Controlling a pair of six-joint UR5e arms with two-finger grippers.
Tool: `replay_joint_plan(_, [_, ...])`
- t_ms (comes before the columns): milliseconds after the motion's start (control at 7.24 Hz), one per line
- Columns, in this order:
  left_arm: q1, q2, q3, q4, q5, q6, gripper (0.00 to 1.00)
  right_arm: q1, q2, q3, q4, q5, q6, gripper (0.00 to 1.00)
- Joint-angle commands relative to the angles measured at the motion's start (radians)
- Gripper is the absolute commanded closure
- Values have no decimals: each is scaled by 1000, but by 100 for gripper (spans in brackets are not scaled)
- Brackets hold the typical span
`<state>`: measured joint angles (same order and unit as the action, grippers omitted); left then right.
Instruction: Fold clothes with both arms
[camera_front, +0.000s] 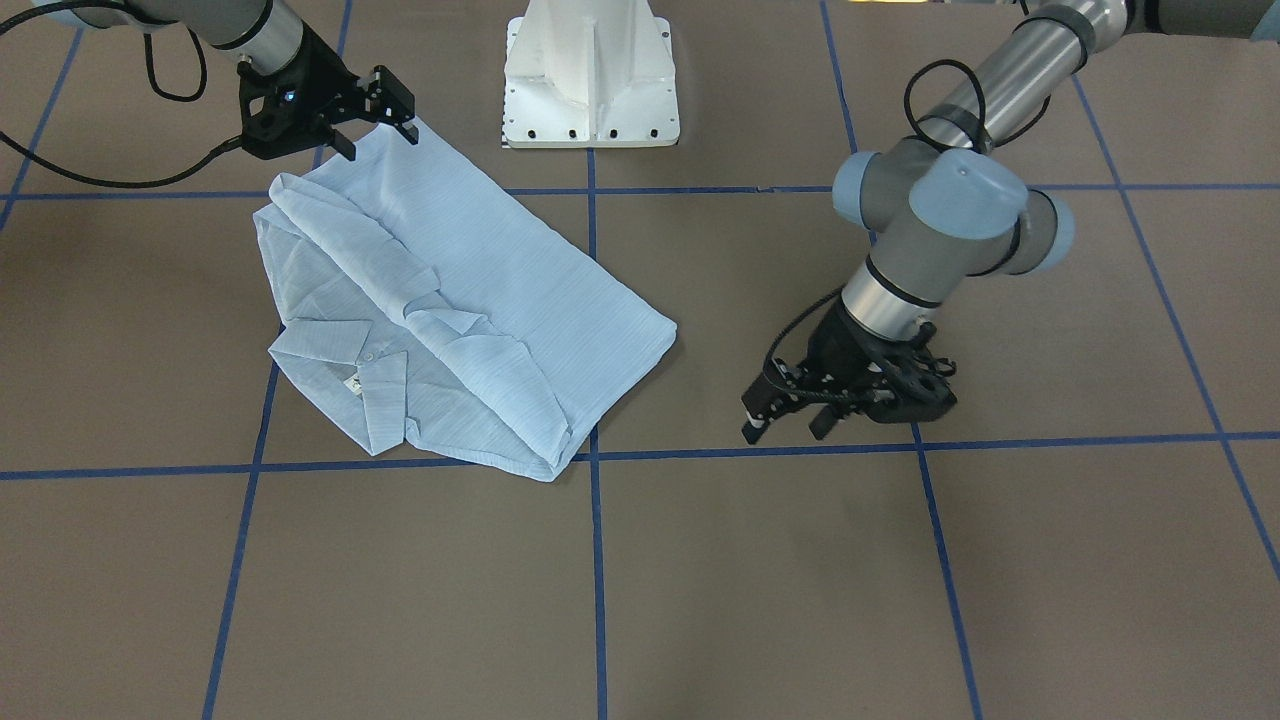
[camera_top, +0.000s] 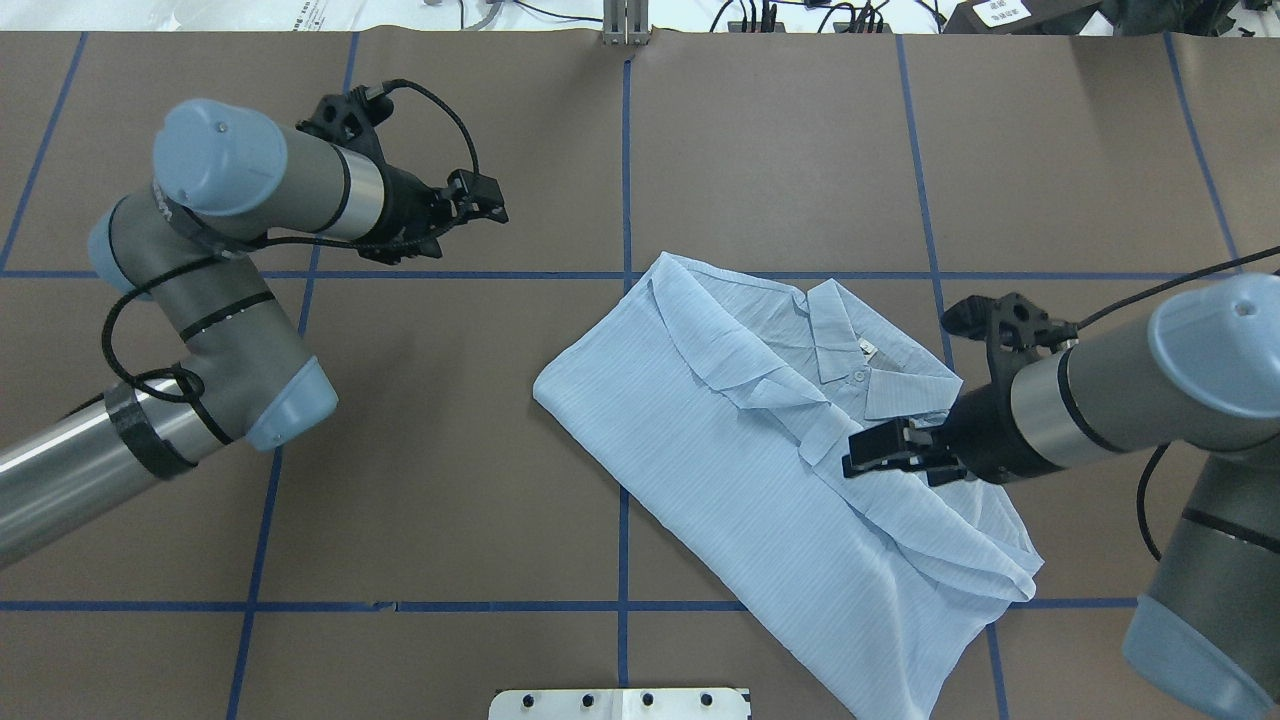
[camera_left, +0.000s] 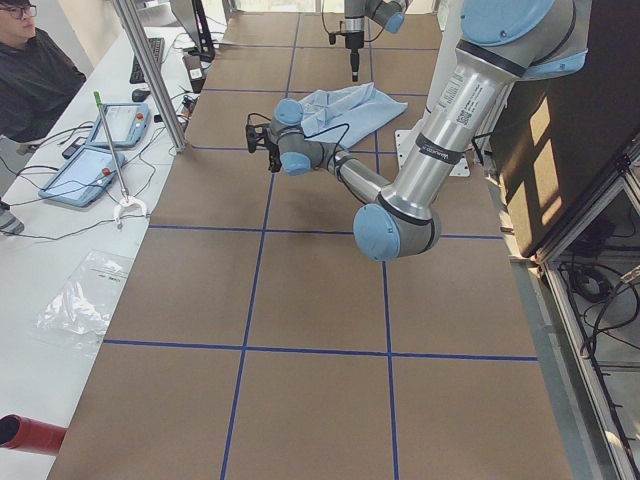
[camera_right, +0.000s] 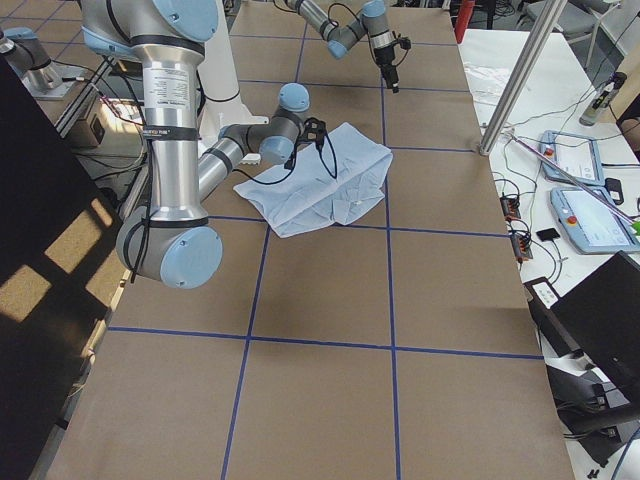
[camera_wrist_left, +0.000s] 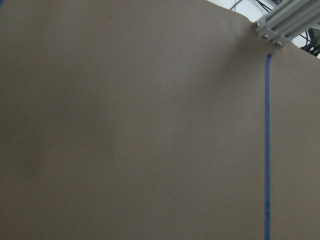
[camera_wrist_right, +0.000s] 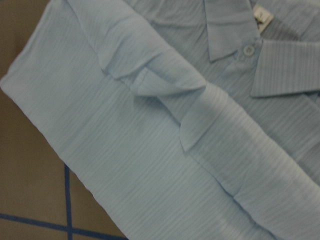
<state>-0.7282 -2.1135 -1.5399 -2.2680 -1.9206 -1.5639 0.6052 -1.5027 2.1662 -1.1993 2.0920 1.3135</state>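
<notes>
Light-blue striped shirt right of centre on brown worktop, long axis far-left to near-right, collar far-right. Right wrist view shows shirt, left only worktop. Black right end effector and left end effector gape, empty.

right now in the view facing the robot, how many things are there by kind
shirt: 1
robot arms: 2 (left arm, right arm)
white pedestal base: 1
total: 4
</notes>
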Motion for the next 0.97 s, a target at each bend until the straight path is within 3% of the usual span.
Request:
replay_joint_plan(0, [149, -2, -68, 84, 102, -146, 6, 70, 58, -32, 1, -72, -13, 0])
replay_joint_plan(276, [213, -13, -55, 143, 173, -146, 11, 79, 119, -84, 0, -70, -13, 0])
replay_joint_plan(829, [236, -19, -45, 157, 173, -146, 25, 79, 122, -97, 0, -70, -11, 0])
